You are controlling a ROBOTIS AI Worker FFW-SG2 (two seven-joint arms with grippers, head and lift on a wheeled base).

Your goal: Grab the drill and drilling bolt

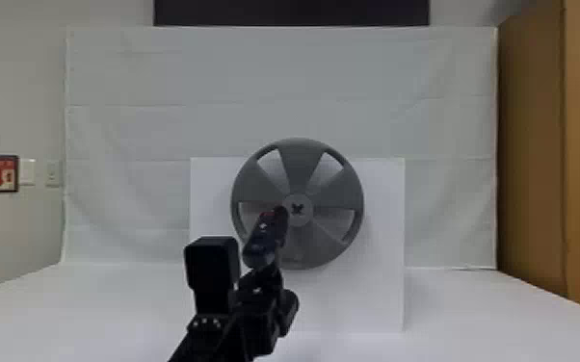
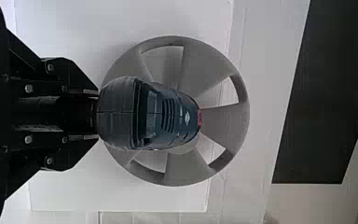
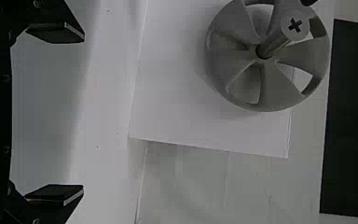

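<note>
Dark blue drill (image 2: 170, 112) with red trim, grey cross-slotted bolt (image 3: 286, 29)

soft, even light leaves a faint shadow beside the wheel (image 1: 298, 161).

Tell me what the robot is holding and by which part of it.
The left gripper holds the drill just beneath its body, apparently by the handle. The right gripper is open, with nothing between its fingers.
</note>
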